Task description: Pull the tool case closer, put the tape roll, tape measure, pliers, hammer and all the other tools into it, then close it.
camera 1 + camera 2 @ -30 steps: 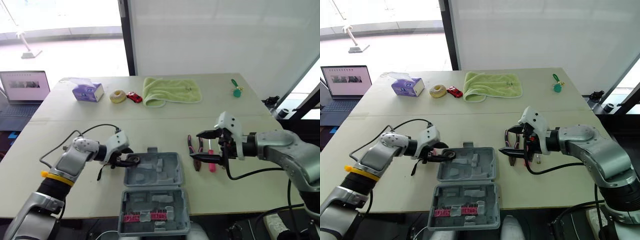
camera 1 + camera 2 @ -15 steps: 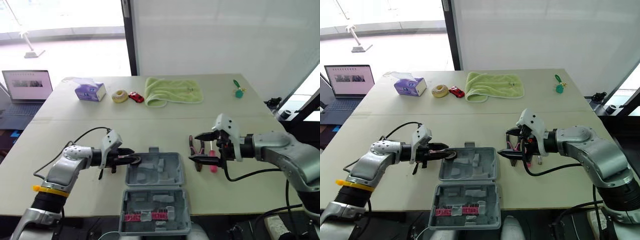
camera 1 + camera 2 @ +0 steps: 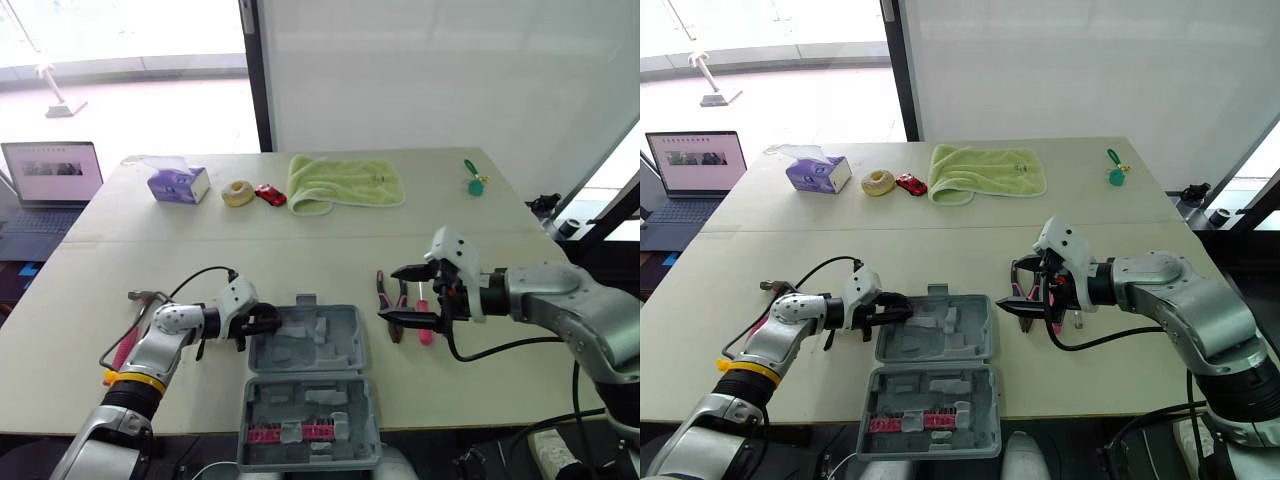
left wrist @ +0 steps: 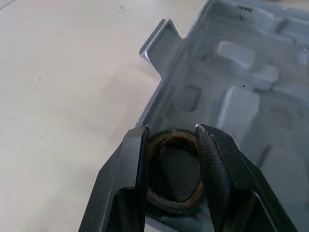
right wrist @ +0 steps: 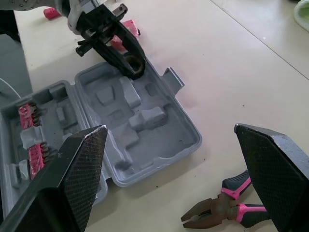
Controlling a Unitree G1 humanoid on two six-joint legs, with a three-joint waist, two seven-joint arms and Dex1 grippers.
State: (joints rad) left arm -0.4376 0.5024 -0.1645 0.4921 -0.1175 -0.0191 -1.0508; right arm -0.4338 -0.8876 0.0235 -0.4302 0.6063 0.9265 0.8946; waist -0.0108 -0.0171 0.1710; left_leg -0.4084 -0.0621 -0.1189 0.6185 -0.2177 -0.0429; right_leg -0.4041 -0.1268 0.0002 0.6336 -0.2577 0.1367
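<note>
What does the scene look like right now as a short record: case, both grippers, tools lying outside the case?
tool case: open on the table
left gripper: shut on tape roll, at the case's left edge
right gripper: open, above the pliers
pliers: on the table, right of the case
hammer: on the table, left of the case

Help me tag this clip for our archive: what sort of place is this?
Likely an office or lab room set up for robot trials: a plain beige table near a large window, with an open laptop just off the table's edge.
</note>
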